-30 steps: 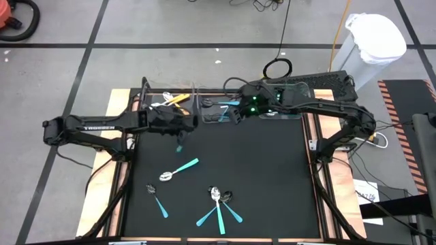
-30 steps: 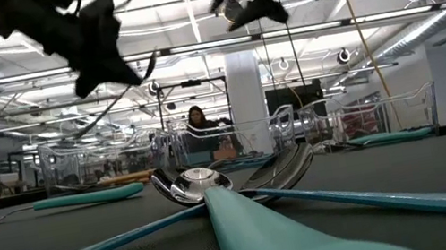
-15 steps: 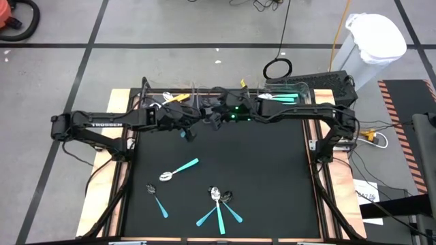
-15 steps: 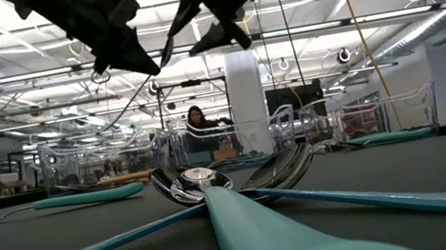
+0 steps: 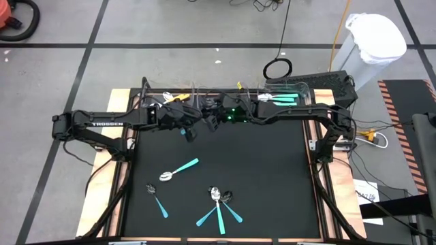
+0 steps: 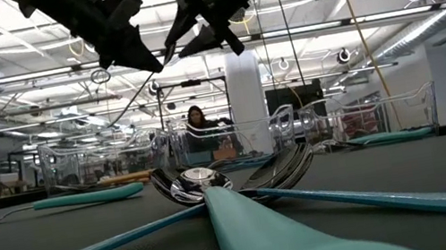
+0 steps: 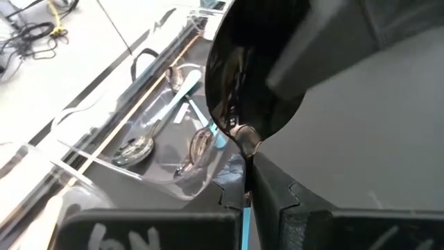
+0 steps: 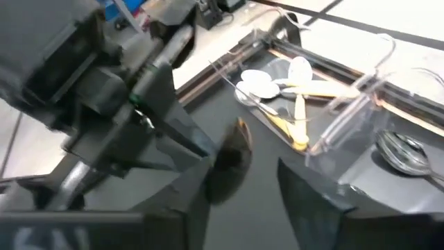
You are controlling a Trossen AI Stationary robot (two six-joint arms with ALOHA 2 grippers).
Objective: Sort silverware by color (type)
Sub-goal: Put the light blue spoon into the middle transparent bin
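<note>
Above the bins, left hand point(image 5: 185, 122) pinches a spoon point(image 7: 253, 69).

My left gripper point(image 7: 247, 182) hides most of the spoon point(image 7: 251, 62) handle — only a teal sliver shows; the bowl's top is cropped.

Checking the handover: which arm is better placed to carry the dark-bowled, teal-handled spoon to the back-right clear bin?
Right, probably: the right gripper, jaws open, straddles the dark-bowled, teal-handled spoon in the shut left gripper, and the clear plastic bin stands on the right arm's side.
</note>
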